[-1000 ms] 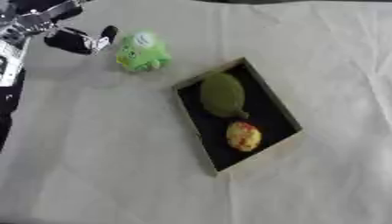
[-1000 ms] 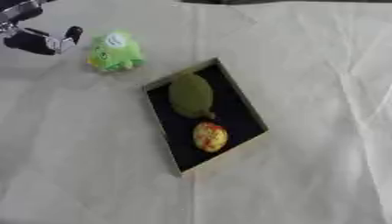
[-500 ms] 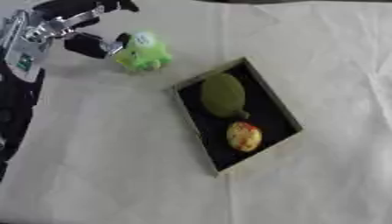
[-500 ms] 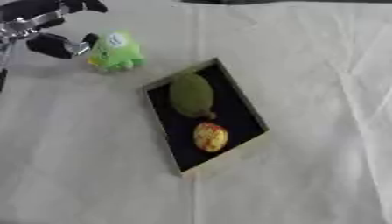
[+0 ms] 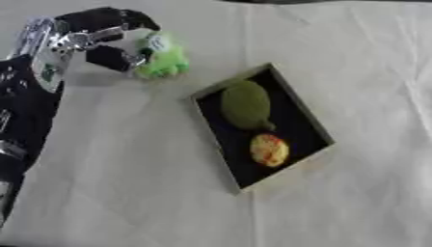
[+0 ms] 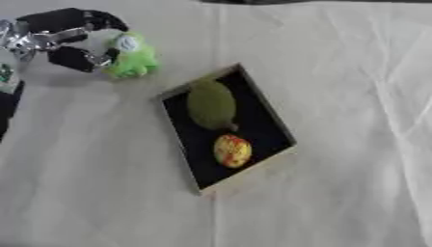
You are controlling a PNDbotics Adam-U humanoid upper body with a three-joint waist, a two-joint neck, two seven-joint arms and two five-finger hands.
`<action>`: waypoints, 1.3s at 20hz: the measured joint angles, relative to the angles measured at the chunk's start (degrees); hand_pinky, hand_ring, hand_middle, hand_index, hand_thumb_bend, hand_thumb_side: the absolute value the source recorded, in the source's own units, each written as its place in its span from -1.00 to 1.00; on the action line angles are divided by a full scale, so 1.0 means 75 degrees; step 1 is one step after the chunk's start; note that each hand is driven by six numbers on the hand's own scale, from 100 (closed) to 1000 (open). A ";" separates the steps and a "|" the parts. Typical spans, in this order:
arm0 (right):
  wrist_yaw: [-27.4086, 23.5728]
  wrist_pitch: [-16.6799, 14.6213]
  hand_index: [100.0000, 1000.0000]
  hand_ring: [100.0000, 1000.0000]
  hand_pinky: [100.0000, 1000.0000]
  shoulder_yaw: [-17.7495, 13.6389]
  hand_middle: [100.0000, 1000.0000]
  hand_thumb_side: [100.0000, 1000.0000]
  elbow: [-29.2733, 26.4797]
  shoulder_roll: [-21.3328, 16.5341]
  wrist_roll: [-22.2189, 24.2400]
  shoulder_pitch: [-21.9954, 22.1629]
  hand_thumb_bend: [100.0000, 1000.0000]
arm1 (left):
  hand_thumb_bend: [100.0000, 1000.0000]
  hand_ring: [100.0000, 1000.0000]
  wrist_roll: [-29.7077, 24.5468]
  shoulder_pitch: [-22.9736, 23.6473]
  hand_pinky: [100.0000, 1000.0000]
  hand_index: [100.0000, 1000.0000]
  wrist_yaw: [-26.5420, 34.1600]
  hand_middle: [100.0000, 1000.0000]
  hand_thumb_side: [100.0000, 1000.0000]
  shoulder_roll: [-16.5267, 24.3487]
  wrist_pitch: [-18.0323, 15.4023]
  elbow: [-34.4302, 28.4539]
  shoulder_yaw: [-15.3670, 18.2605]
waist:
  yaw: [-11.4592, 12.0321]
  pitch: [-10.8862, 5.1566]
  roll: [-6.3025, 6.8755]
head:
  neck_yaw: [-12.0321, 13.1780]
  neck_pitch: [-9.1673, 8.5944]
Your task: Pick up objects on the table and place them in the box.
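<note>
A small bright green plush toy (image 5: pixel 165 58) with a round white label lies on the cloth at the upper left. My left hand (image 5: pixel 101 38) reaches it from the left, fingers arched over its top and thumb at its near side, still open. A black shallow box (image 5: pixel 262 124) with a pale rim lies askew in the middle. Inside it lie a dull green oval fruit (image 5: pixel 246 104) and a yellow-red round fruit (image 5: pixel 269 150). My right hand shows in no view.
A creased off-white cloth (image 5: pixel 363 72) covers the whole table. My left forearm (image 5: pixel 21 111) runs down the left edge of the view.
My left hand has come in from the upper left to the green toy, and its fingers are spread open around it. The box and its fruit have not moved.
</note>
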 measured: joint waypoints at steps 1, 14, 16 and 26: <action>-0.0001 0.0002 0.45 0.77 0.78 0.0000 0.16 -0.18 0.0000 0.0001 0.0001 0.0000 -1.00 | -1.00 0.90 0.0025 0.0000 1.00 0.91 -0.0097 0.76 0.58 -0.0020 -0.0008 0.0047 0.0017 | 0.0000 0.0000 0.0000 | 0.0000 0.0000; -0.0040 0.0053 0.44 0.76 0.78 0.0000 0.15 -0.18 0.0000 0.0070 0.0035 -0.0003 -1.00 | -1.00 0.92 0.0055 -0.0119 1.00 0.97 -0.0894 0.79 0.91 -0.0257 0.0002 0.0467 0.0103 | -0.0060 0.0000 -0.0021 | 0.0093 0.0001; -0.0054 0.0069 0.44 0.76 0.78 0.0000 0.15 -0.18 0.0000 0.0072 0.0025 -0.0003 -1.00 | -1.00 0.91 0.0050 -0.0144 1.00 0.98 -0.0998 0.79 0.85 -0.0265 0.0000 0.0517 0.0129 | -0.0068 0.0000 -0.0021 | 0.0101 0.0001; -0.0067 0.0134 0.44 0.76 0.78 -0.0003 0.15 -0.18 0.0000 0.0132 -0.0003 -0.0004 -1.00 | -0.33 0.85 -0.0132 -0.0275 0.90 0.95 -0.1591 0.71 -0.62 -0.0377 0.0093 0.0671 0.0253 | -0.0093 0.0001 -0.0001 | 0.0137 0.0001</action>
